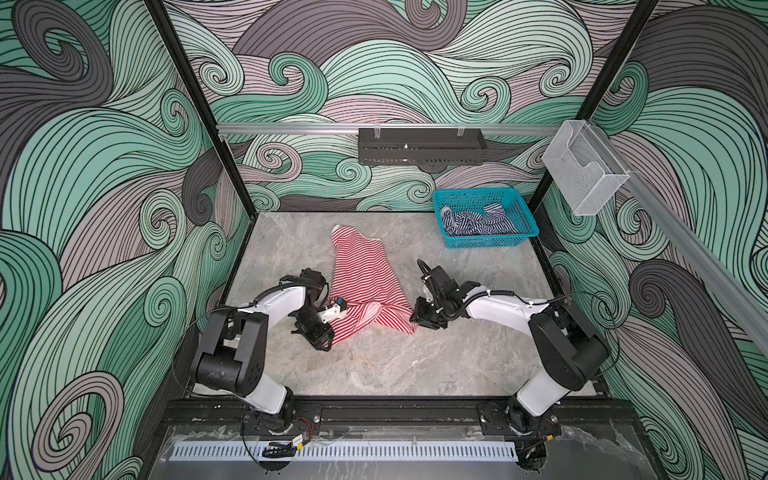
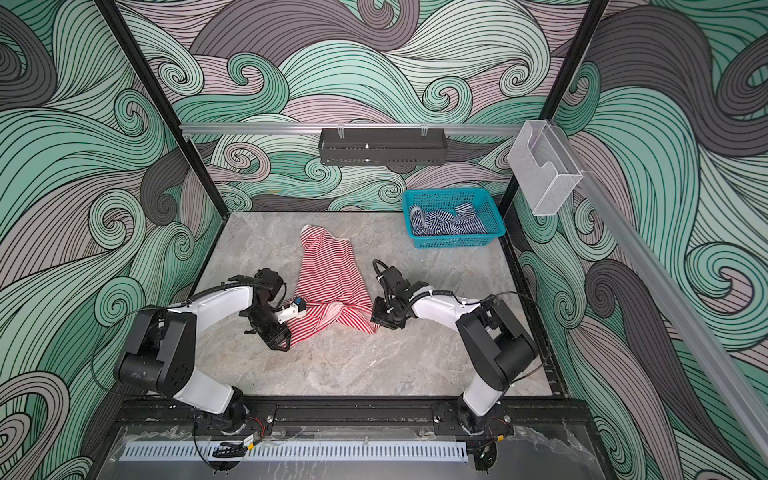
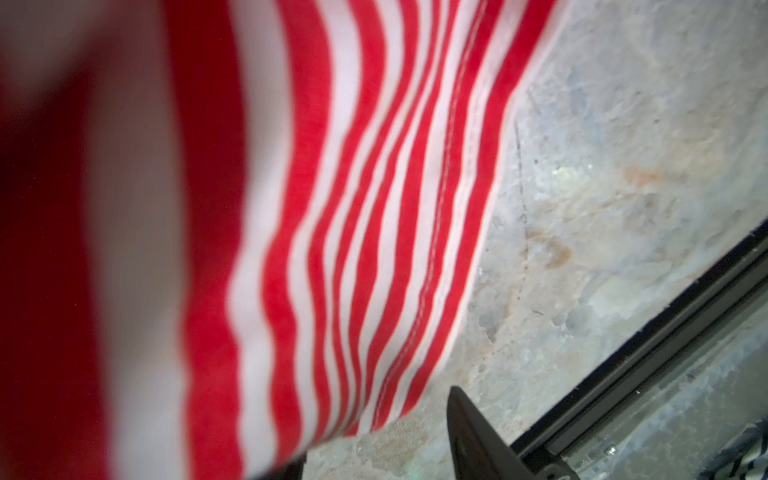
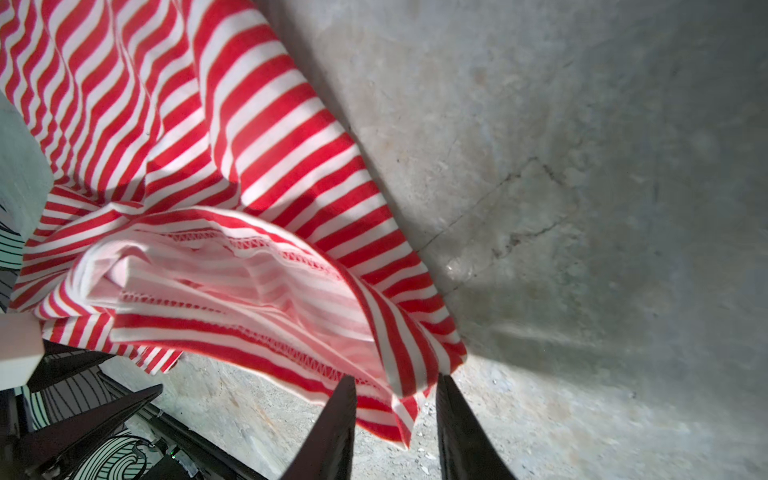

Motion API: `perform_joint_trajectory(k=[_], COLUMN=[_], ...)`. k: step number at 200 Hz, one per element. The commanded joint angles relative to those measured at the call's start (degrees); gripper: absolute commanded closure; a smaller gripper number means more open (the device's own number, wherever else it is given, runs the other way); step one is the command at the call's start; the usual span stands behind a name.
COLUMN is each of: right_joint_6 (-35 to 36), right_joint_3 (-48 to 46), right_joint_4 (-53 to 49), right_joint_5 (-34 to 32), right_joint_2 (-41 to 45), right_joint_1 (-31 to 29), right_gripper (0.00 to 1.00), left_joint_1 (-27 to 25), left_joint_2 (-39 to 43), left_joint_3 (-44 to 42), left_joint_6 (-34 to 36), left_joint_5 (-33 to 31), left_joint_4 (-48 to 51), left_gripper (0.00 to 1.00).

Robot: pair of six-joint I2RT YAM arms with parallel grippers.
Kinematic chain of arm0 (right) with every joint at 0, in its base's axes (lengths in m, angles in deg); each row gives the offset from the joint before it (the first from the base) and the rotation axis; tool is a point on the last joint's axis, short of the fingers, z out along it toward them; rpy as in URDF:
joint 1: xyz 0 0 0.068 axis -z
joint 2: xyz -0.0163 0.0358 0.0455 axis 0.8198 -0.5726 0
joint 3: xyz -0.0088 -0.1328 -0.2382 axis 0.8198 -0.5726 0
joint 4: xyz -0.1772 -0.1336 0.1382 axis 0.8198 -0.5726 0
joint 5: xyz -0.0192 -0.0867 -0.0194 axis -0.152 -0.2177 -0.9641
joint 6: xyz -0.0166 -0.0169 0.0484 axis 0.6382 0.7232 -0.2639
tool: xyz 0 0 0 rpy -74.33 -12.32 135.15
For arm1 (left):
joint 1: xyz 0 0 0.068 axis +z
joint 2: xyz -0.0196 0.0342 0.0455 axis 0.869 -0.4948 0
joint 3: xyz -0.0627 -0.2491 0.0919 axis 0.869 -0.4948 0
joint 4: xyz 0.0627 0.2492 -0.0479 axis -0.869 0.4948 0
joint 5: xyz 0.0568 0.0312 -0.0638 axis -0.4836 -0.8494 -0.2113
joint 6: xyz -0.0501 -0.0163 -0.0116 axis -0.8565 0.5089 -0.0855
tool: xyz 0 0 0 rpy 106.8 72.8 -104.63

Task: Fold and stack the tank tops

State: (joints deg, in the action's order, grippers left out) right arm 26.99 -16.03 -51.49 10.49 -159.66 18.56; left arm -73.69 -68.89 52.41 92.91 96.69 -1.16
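Bunching is the main risk. The red striped top [image 1: 365,274] is spread on the table [image 1: 415,365], away from the basket [image 1: 490,242] toward the arms, and its near hem is turned over and creased. If only one layer is caught, or if one corner is pulled harder, the fold may be made crooked. The navy striped top [image 1: 478,226] is seen crumpled inside the basket.

Both arms are bent low, elbows out, wrists turned toward the hem. The left gripper [image 1: 324,340] is placed at the hem corner farthest from the basket. Its fingers are about half open, but whether they are moving cannot be told. The right gripper [image 4: 395,378] is set around the other corner, fingers [image 4: 332,428] narrow, but a firm pinch cannot be confirmed.
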Motion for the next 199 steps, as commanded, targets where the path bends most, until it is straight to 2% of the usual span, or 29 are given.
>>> perform_joint_trajectory(k=[1,44,71,107,131,163,199], right_joint_6=[-0.97,-1.28,-3.41,-7.56,-10.27,-16.76,-24.03], right_joint_3=[-0.60,-2.13,-3.89,-7.06,-8.66,-13.19,-17.70], right_joint_4=[-0.08,-1.44,1.51,5.71,7.21,17.92,23.37], right_joint_5=[0.13,-0.92,-0.72,-0.22,-0.42,2.28,2.37], right_joint_2=[2.37,5.47,6.84,7.66,7.17,6.28,7.76], right_joint_1=[-0.06,0.38,0.55,0.73,1.08,2.03,3.53], right_gripper=[0.67,0.66,0.57,0.56,0.56,0.56,0.57], left_joint_1=[-1.24,-3.86,-5.79,-6.15,-6.17,-6.17,-6.12], left_joint_2=[-1.84,-2.92,-2.49,-0.63,1.49,3.97,5.28], left_joint_3=[1.05,0.03,-0.61,-1.10,-1.40,-2.49,-3.54], left_joint_6=[-2.08,-2.47,-2.83,-3.18,-3.53,-3.60,-4.24], left_joint_5=[-4.32,-8.36,-9.20,-9.51,-9.51,-9.60,-9.64], left_joint_4=[-1.54,-2.04,-1.94,-1.47,-1.03,-1.05,-1.36], left_gripper=[0.47,0.60,0.78,0.99,1.00,1.00,1.00])
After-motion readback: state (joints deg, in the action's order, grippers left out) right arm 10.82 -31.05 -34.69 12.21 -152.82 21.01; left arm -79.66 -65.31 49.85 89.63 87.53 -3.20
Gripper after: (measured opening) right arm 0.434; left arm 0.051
